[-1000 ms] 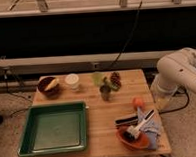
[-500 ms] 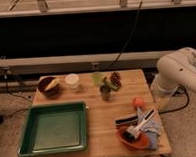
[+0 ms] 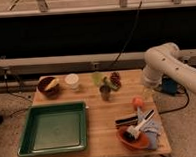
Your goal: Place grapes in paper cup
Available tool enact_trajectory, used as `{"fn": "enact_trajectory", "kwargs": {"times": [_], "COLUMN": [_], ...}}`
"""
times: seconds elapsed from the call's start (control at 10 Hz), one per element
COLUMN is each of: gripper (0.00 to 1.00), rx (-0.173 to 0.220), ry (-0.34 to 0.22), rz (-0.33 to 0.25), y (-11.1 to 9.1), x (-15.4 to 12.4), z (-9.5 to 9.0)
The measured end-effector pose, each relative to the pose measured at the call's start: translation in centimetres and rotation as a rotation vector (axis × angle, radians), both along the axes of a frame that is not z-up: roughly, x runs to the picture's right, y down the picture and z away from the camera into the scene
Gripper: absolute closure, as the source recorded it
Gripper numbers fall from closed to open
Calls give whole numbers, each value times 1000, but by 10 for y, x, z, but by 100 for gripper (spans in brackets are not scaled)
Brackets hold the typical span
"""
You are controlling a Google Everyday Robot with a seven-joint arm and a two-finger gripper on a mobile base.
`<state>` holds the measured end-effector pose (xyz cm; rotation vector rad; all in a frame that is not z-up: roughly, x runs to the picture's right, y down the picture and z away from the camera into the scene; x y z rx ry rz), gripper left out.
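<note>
At the far edge of the table, right of centre, the grapes (image 3: 114,79) are sitting on the wood, a dark knobbly bunch just beside the pale green cup (image 3: 97,78) and just behind the little dark pot with leaves (image 3: 106,91). The paper cup (image 3: 71,80) stands upright further left along that same far edge, next to the brown bowl (image 3: 48,85), and I can't see anything in it from here. So by my reading nothing is done yet: no pick, no carry, no drop, the whole job is ahead of me. My gripper (image 3: 144,93) hangs at the right side of the table, below the big white arm (image 3: 163,64), close to the orange ball (image 3: 137,101) and well apart from the grapes; its jaws are spread and there's nothing between them. What's left, I'd say, is to reach left and far to the bunch, close on it, lift, cross over the green cup and let go above the white one. Against the frames from a moment ago, I see one change: arm in a new pose, a little lower, but jaws just as wide, grapes, cup and green tray (image 3: 54,128) all where they were. We're moving.
</note>
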<state>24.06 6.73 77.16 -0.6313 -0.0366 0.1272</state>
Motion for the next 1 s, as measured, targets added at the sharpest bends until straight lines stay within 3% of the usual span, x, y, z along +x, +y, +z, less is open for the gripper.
{"fn": "enact_trajectory", "kwargs": {"times": [0.3, 0.5, 1.0], "gripper": [35, 35, 35], "rx": [-10, 10, 79], "ry": [-7, 0, 89], "rz": [114, 192, 385], "y": [-24, -31, -49], "x": [-32, -59, -78], "z": [70, 112, 164]}}
